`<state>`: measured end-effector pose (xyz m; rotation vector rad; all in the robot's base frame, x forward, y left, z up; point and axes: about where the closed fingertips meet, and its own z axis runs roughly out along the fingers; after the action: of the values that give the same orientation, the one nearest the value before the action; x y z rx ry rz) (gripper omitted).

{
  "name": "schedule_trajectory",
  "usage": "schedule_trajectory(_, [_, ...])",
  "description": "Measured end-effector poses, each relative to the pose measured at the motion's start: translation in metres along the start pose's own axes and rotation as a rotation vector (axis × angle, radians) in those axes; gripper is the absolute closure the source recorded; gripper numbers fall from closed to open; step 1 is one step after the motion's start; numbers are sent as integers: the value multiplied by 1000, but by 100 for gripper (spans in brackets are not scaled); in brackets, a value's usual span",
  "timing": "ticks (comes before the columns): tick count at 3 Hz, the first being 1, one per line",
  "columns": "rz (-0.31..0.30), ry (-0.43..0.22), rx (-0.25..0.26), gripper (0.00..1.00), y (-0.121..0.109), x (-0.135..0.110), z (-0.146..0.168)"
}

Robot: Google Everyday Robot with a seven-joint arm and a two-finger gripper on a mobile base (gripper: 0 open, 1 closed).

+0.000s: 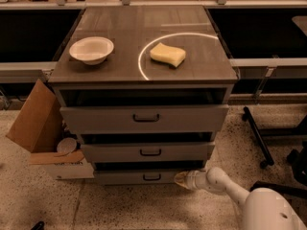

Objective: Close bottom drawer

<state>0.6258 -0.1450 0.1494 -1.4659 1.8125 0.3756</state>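
Observation:
The bottom drawer [139, 177] is the lowest of three grey drawers in the cabinet, with a narrow front and a small black bar handle [151, 177]. A dark gap shows above its front. My gripper [180, 178], on a white arm coming in from the lower right, rests against the right end of the bottom drawer's front, to the right of the handle. The middle drawer [148, 152] and the top drawer [145, 118] stick out a little more, each with a dark gap above.
A white bowl [91, 50] and a yellow sponge [168, 54] sit on the cabinet top [115, 71]. An open cardboard box [41, 128] stands on the floor to the left. A black chair base [261, 138] is on the right.

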Motion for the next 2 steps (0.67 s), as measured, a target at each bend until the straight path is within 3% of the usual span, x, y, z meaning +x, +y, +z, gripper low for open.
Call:
schedule_trajectory(1, [-26, -44, 0, 100, -13, -11, -5])
schedule_trajectory(2, [-65, -72, -7, 100, -3, -19, -18])
